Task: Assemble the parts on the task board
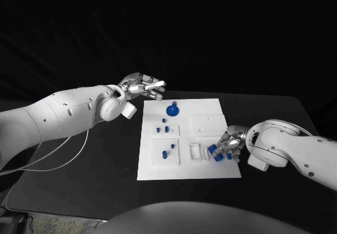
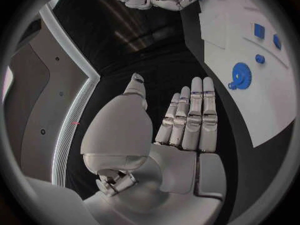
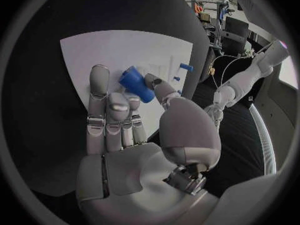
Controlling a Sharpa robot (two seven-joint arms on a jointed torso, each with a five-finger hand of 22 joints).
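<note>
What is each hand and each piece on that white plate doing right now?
Left hand: open, fingers straight, beside the board's far corner, holding nothing.
Right hand: pinches a blue part over the board's near right side.
Board: flat on the table.
Blue gear: lies flat on the board's far end.

The white task board (image 1: 211,105) lies flat on the black desk (image 1: 105,170). A blue gear-like part (image 1: 172,110) with a small knob beside it sits near its far edge. Small blue pegs (image 1: 163,129) stand in raised white blocks on its left half. A blue cylindrical part (image 3: 136,83) is pinched in the right hand (image 1: 228,144) over the board's near right corner
</note>
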